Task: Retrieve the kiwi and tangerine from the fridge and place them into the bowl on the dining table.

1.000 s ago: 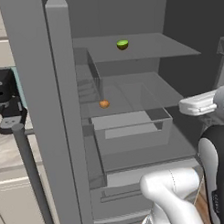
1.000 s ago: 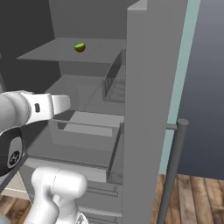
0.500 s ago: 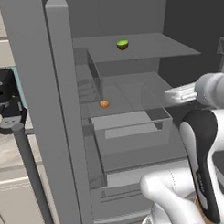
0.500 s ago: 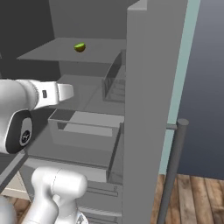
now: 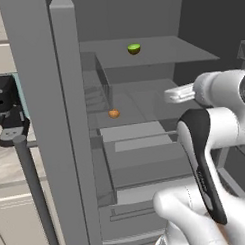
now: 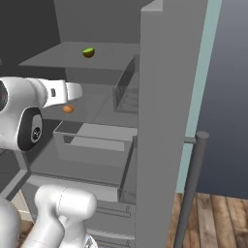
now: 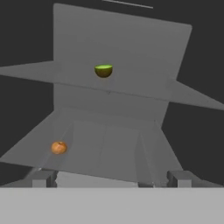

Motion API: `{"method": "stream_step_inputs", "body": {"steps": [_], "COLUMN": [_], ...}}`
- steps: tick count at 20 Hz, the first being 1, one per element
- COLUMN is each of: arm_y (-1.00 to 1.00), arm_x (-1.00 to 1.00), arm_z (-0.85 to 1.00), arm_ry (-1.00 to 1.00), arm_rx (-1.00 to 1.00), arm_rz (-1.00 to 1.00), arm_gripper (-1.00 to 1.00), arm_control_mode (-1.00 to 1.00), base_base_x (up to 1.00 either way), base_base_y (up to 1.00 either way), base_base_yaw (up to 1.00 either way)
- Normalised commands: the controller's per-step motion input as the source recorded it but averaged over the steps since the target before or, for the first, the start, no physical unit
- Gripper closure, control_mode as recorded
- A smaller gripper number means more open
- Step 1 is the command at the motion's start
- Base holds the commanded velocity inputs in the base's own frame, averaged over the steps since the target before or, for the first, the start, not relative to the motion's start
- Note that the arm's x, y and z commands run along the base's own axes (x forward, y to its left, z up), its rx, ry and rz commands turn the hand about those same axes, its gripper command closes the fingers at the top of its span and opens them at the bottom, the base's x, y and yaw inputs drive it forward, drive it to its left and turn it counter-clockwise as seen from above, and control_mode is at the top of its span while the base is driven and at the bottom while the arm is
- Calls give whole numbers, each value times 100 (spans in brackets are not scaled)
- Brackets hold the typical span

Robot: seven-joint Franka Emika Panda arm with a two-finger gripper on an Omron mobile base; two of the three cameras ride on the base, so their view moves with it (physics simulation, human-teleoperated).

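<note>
Two fingers (image 7: 43, 178), apart and empty, have swung toward the fridge (image 5: 142, 54) shelves.

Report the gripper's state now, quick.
Gripper: open and empty, facing the grey open fridge, short of the small round orange tangerine and the yellow-green oval kiwi.

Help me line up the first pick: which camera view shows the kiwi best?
The hand view: the kiwi sits near the middle, head-on, on the upper shelf of the fridge, unobstructed. Both base views show it too, smaller and off to one side, at the top of the picture.
</note>
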Motion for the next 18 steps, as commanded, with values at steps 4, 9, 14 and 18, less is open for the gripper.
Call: {"method": "stream_step_inputs", "body": {"steps": [4,9,14,18], "arm_y": [0,0,0,1], "arm_x": [73,41,12,4], "arm_z": [17,32,29,19], "arm_ry": [0,0,0,0], "arm_rx": [2,3,3,3], "arm_rz": [0,0,0,0], "arm_gripper": [-100,-100,-100,-100], "arm_control_mode": [-100,-100,-100,-100], "base_base_x": [0,0,0,0], "base_base_y": [0,0,0,0], "base_base_yaw": [0,0,0,0]}}
